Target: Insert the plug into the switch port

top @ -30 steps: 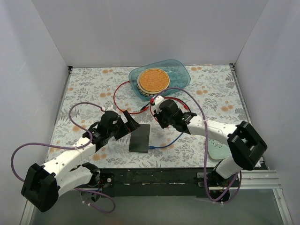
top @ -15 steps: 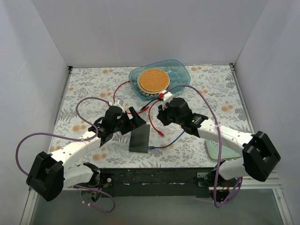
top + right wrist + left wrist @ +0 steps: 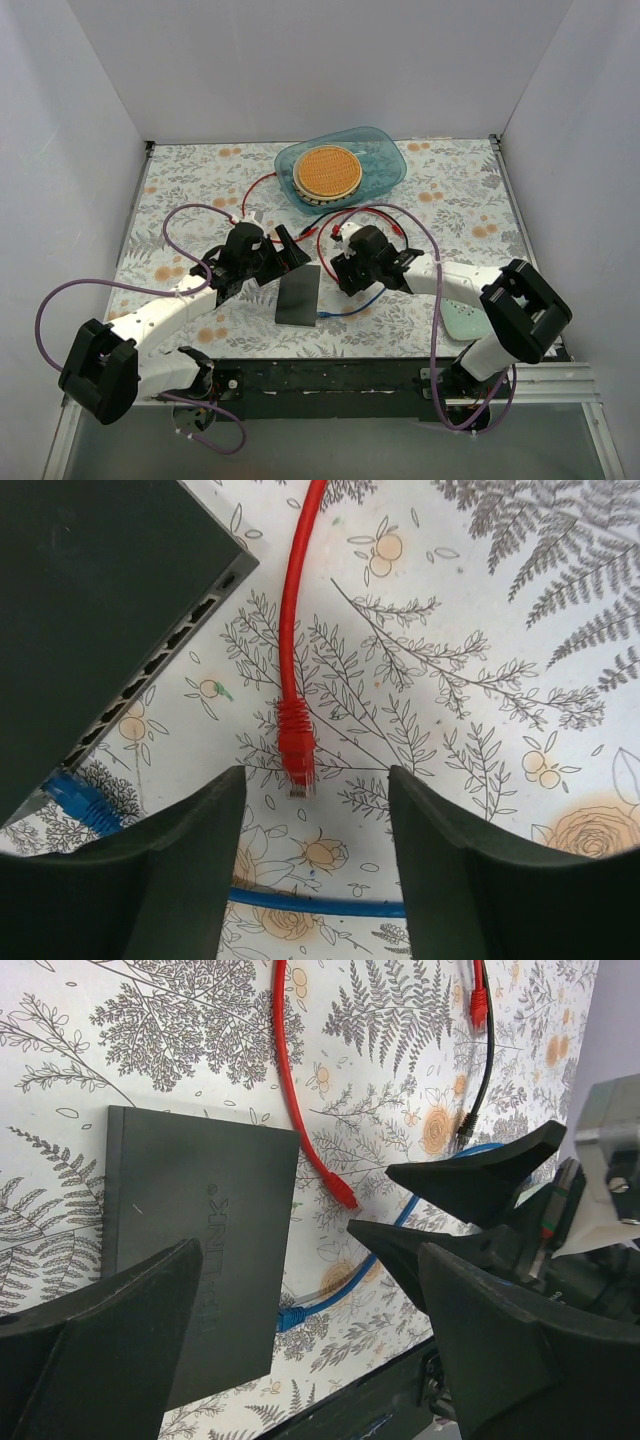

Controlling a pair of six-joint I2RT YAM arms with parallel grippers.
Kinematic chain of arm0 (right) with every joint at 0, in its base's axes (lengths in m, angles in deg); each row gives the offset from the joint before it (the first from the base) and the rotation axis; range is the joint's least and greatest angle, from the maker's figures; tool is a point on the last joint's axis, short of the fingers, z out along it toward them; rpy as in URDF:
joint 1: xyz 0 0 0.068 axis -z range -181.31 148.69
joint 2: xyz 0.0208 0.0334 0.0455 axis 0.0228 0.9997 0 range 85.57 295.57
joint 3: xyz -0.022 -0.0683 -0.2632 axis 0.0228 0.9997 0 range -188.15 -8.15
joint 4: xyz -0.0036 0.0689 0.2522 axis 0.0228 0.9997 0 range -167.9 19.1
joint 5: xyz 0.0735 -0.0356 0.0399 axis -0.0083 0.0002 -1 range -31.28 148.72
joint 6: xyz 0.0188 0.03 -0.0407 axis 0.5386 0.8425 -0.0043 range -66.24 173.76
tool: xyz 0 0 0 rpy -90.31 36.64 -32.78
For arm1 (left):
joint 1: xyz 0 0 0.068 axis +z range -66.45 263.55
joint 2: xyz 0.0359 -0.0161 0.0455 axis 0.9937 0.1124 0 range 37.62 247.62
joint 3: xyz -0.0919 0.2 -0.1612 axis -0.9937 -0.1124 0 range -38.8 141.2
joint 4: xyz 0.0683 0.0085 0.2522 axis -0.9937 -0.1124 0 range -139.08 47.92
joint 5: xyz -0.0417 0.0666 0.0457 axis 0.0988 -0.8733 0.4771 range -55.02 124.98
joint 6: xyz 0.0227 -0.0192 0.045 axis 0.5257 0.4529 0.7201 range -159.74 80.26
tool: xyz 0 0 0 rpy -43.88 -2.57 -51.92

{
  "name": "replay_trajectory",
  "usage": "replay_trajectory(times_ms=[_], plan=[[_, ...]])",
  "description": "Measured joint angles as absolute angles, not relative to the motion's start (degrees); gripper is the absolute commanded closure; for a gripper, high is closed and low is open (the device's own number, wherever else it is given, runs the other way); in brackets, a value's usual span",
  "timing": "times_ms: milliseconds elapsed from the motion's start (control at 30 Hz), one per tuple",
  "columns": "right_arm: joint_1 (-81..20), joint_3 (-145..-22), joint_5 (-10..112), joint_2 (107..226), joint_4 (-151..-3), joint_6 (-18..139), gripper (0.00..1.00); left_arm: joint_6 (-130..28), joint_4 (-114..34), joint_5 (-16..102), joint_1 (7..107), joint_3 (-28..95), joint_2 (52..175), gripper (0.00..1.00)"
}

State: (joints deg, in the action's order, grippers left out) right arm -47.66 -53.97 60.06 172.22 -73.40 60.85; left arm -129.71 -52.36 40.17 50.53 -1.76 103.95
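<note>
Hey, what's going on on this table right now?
Two robot arms are at a flat matte black switch box. The right gripper hangs open over the red cable's plug, which lies on the floral cloth beside the port edge, not inserted. The left gripper hovers open near the switch, holding nothing. A blue plug sits at one port.

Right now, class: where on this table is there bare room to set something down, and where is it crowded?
Bare: far left corner, between wall and tray; far right corner, past the tray. Crowded: the middle, with switch, red cable, blue cable, left gripper, right gripper.
</note>
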Motion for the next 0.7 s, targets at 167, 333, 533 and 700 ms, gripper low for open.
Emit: replay_trajectory(times_ms=[167, 333, 533, 700], plan=[[-47.66, -53.66, 60.02, 174.64, -73.21, 60.61, 0.43, -129.71, -52.41, 39.93, 50.53, -1.76, 104.10, 0.10], [-48.16, -53.71, 60.26, 176.09, -74.02, 60.09, 0.55, -129.69, -52.58, 39.88, 50.60, -1.78, 104.86, 0.10], [-49.88, -55.24, 62.33, 178.23, -75.20, 59.43, 0.99, -129.69, -53.46, 39.60, 50.86, -1.78, 104.84, 0.10], [-50.23, -55.41, 62.81, 178.38, -75.39, 59.52, 0.99, -128.36, -54.31, 39.01, 51.16, -1.78, 104.84, 0.10]])
